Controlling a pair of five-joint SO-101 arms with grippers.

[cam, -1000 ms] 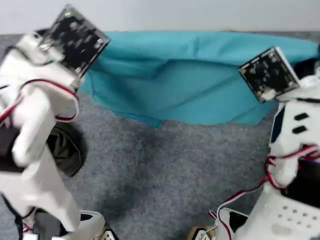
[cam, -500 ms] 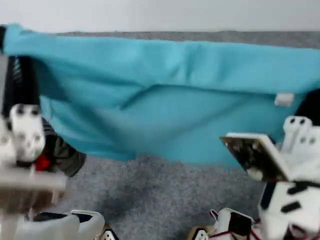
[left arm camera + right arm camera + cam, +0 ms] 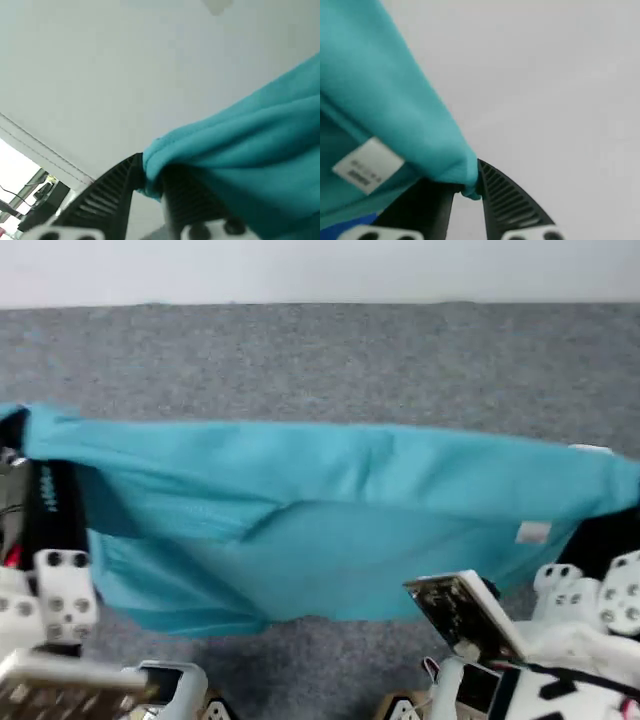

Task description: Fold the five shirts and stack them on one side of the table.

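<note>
A teal shirt hangs stretched wide above the grey table, held up by both arms in the high view. My left gripper is shut on one corner of the teal shirt, the cloth bunched between its black fingers. My right gripper is shut on the opposite corner of the teal shirt, where a white label hangs. In the high view the left arm stands at the left edge and the right arm at the lower right.
The far part of the grey table lies bare behind the shirt. Both arm bases sit at the near edge. The wrist views face a pale wall or ceiling.
Both arms have lifted the teal shirt off the table's far side and pulled it toward the near edge, spread wide. The dark cloth at the left is now hidden behind it.
</note>
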